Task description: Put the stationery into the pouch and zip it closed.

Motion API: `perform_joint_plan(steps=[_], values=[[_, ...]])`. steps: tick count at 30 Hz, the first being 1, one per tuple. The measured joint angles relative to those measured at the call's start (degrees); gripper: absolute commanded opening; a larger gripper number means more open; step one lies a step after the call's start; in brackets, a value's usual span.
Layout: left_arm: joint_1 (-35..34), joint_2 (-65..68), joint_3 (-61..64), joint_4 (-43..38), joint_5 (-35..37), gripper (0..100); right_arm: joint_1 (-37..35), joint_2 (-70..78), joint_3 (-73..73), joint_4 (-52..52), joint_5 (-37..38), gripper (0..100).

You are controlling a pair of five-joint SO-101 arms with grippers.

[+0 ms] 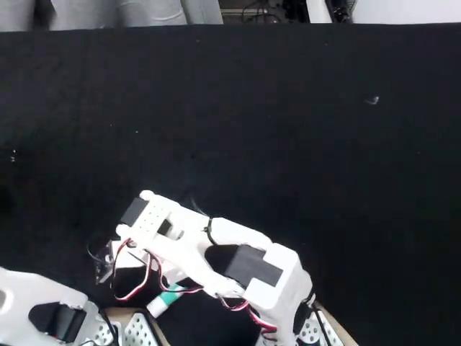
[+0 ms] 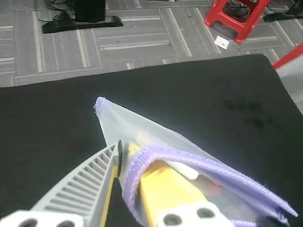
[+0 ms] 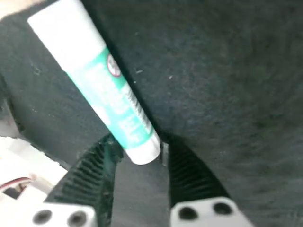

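The green-and-white glue stick [image 3: 99, 80] is closest, one end caught between the right gripper [image 3: 137, 146]'s jaws, which have closed in against its sides; from above it shows at the near edge of the black table [image 1: 288, 130], beneath a white arm [image 1: 216, 249]. The clear pouch [image 2: 151, 127] with the purple zip [image 2: 199, 165] is over the table in the left gripper [image 2: 124, 153], jaws pinched on its wall beside the open mouth, with something white inside.
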Motion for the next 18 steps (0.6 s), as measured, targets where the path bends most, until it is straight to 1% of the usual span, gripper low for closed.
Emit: perform_joint_plan(steps=[4,9,14,18], values=[[2.8,0.0,0.0,0.0,0.0,3,-0.4,0.3,-2.6,3.7,-2.4,1.1],[6.2,0.0,0.0,0.0,0.0,3,0.7,0.1,-8.8,10.5,-2.6,1.1],[9.2,-1.8,2.8,0.0,0.0,3,5.9,-7.3,-11.3,12.7,-2.7,1.1],[12.6,-7.5,8.6,0.0,0.0,3,11.9,-16.8,-11.3,12.9,-5.9,1.1]])
